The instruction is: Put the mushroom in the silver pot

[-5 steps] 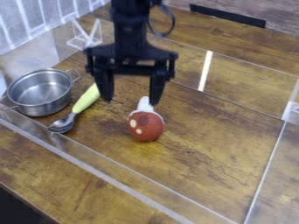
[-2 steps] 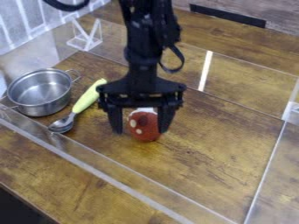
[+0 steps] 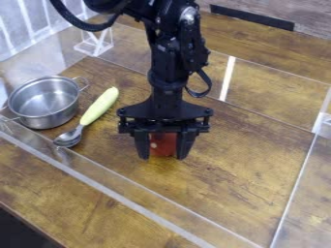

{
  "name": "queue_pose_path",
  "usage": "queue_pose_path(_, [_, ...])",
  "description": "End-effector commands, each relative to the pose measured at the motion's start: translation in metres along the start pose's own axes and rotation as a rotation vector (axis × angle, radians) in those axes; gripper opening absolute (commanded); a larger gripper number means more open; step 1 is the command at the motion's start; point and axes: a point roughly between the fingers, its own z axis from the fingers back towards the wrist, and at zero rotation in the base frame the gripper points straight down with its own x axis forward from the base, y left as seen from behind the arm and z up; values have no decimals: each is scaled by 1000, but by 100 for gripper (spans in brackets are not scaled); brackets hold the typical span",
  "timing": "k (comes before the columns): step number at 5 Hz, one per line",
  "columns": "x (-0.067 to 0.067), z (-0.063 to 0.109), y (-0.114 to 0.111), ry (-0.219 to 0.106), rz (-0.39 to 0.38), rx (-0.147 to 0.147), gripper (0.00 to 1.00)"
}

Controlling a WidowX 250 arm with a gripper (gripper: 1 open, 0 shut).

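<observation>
The mushroom [image 3: 162, 145] lies on the wooden table near the middle; only a strip of its red-brown cap shows between the black fingers. My gripper [image 3: 163, 148] stands straight down over it, one finger on each side against the cap, shut on the mushroom, which still rests on the table. The silver pot [image 3: 43, 100] sits empty at the left, well apart from the gripper.
A metal spoon with a yellow-green handle [image 3: 93, 109] lies between the pot and the gripper. A clear plastic barrier [image 3: 116, 199] crosses the front of the table, another stands at the right [image 3: 300, 184]. A white rack [image 3: 93, 41] stands at the back left.
The gripper came down from above the mushroom to table level around it, and its fingers closed in from wide apart onto the cap.
</observation>
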Motion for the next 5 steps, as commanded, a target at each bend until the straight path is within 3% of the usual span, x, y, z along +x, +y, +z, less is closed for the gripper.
queue_pose_path(1, [6,23,-7,-52,-13,-39,0])
queue_pose_path(3, [24,69,1,-84,-26,-95,0])
queue_pose_path(4, [42,99,17,-120,-63,-120,0])
queue_pose_path(5, [34,83,21,-108,-90,-110,100])
